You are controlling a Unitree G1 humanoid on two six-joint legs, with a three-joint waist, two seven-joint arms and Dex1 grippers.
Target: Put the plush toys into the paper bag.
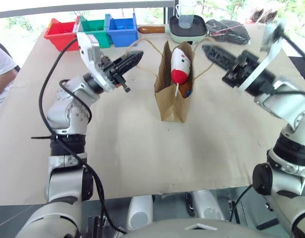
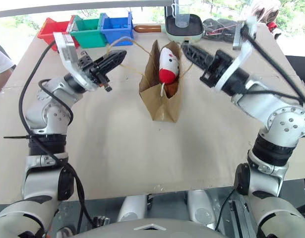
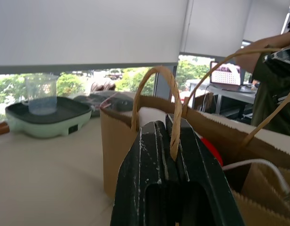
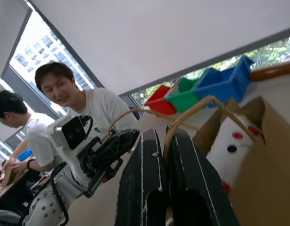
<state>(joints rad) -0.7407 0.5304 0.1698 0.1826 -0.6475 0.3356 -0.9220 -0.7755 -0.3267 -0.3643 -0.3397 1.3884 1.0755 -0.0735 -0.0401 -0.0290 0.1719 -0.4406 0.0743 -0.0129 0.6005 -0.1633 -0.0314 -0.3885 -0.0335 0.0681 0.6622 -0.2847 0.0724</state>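
Plush toys status: white conical plush toy with red end (image 1: 180,65) sits upright inside plain brown kraft paper bag (image 1: 171,104), toward far edge of tan table (image 1: 142,158), near centre. Brown toy not discernible; dark shape deep in bag, unclear. Bag standing, mouth spread. Left gripper (image 3: 175,141) clamped on one twisted paper loop handle (image 3: 175,101); right gripper (image 4: 164,155) clamped on other handle (image 4: 196,110). Bag judged light, thin, tear-prone: lift by handles evenly. Toy soft, light, squeezable anywhere.
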